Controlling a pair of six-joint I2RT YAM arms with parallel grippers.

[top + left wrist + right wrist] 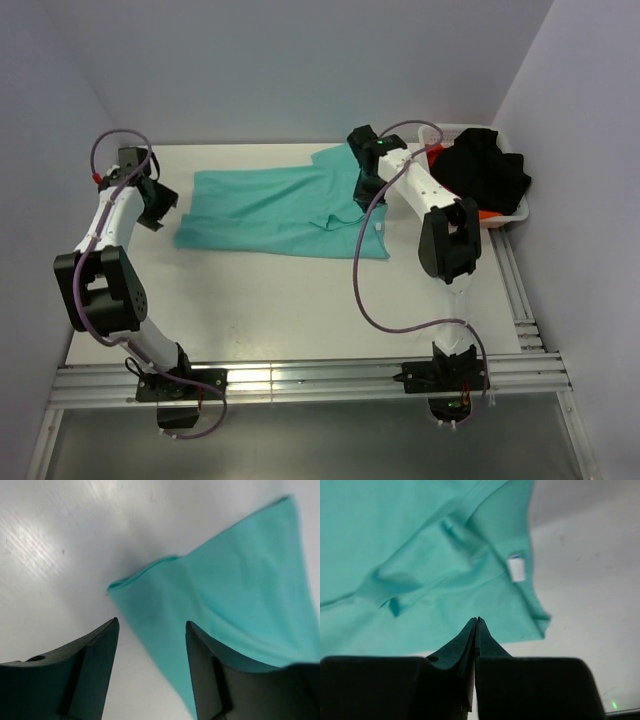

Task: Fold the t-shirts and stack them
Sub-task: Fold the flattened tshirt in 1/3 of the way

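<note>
The left pincer stands apart, empty, over the bench, a corner of the teal-green t-shirt just ahead and rightward. The right pincer, pressed together on nothing, hovers above that shirt, the white neck label just ahead.

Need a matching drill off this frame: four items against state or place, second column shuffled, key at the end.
Column 1
1. teal t-shirt
2. black t-shirt
3. left gripper
4. right gripper

Column 2
A. jaws shut, nothing between them
B. heaped in the white basket at the far right
C. jaws open, above a corner of cloth
D. laid out on the table

Pairs: 1-D, 2-B, 3-C, 4-A
</note>
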